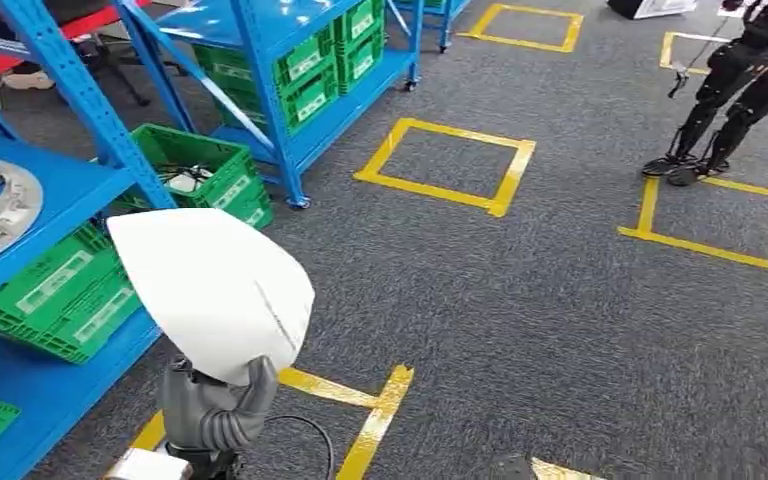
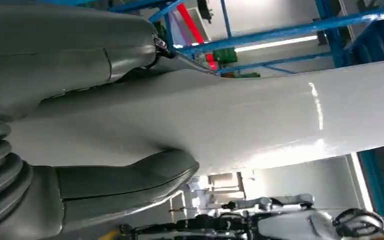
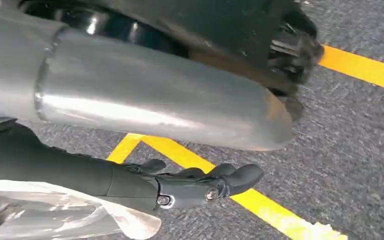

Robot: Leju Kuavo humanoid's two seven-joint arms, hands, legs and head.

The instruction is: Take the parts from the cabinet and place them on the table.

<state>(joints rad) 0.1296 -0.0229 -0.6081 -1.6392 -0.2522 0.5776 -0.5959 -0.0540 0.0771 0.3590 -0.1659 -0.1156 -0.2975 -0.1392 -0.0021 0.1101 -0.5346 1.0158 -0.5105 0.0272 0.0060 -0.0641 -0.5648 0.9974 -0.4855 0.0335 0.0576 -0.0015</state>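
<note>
Grey ribbed wrist cover (image 2: pixel 0 170), thick grey thumb (image 2: pixel 125 175), dark fingers (image 3: pixel 200 182), silver arm (image 3: pixel 145 95).

A glossy white curved shell part (image 1: pixel 210 290) is standing upright in the left hand's (image 1: pixel 215 410) grip, above grey carpet.

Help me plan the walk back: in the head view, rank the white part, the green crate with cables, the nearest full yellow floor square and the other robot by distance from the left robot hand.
1. White part, held in the left robot hand.
2. Green crate, ahead by the blue rack.
3. Yellow square, ahead to the right.
4. Other robot, far right.
</note>
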